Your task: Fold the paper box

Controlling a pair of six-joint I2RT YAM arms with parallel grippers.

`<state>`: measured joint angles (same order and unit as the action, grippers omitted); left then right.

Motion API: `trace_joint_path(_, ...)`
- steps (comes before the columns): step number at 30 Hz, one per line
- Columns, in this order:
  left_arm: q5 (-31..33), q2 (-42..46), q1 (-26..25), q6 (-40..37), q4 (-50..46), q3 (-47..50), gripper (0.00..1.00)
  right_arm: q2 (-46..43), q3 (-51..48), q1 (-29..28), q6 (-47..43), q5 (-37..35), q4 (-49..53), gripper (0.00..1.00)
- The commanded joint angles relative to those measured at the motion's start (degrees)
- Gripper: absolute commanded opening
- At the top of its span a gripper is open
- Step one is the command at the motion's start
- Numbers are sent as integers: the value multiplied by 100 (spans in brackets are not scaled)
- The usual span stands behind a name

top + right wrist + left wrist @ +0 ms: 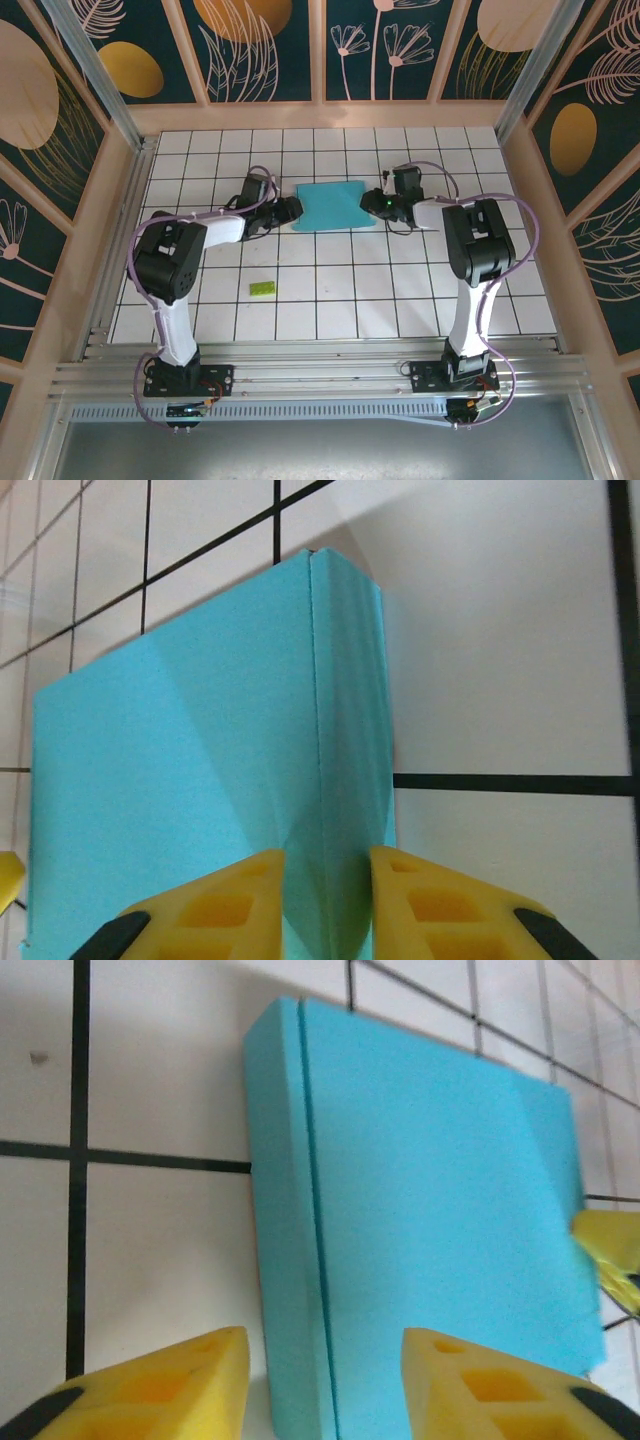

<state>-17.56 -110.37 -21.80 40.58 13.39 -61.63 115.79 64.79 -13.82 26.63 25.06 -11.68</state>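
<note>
Your right gripper (327,885) is closing on the paper box (335,207): in the right wrist view its two yellow fingers (235,895) stand apart over a narrow raised fold along the box's right end, with blue card filling the slim gap between them. Your left gripper (325,1365) stands open at the opposite end, its fingers well apart; one hangs over bare white tile and the other over the blue face, so they straddle the box's left edge and its creased strip without clamping it. The box itself shows only its light blue side, a shallow rectangle lying about two tiles wide on the tiled table (340,300), roughly midway between the two arms and towards the far half of the grid. Both arms reach inward to it from their bases at the near edge. A small green rectangular piece (263,288) lies on the tiles nearer the left arm, well apart from the box.
</note>
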Motion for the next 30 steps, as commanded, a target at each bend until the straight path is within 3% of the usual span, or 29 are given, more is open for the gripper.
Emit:
trace_joint_path(1, 33, 474, 229, 354, 518, 165, 51, 420, -284, 261, 147, 359, 120, 24)
trace_joint_path(8, -1135, -169, 381, 1274, 1611, 167, 57, 619, -401, 533, 363, 896, -244, 22)
trace_joint_path(13, -1653, -549, 379, 1459, 2067, -35, 61, 673, -415, 625, 398, 983, -291, 22)
trace_joint_path(21, -1930, -1016, 374, 1847, 2464, -201, 83, 752, -446, 682, 483, 1054, -389, 21)
trace_joint_path(26, -2193, -1336, 330, 2248, 2976, -259, 81, 787, -431, 689, 490, 1071, -394, 21)
trace_joint_path(30, -2243, -1465, 239, 2409, 3114, -314, 72, 780, -417, 690, 505, 1080, -396, 21)
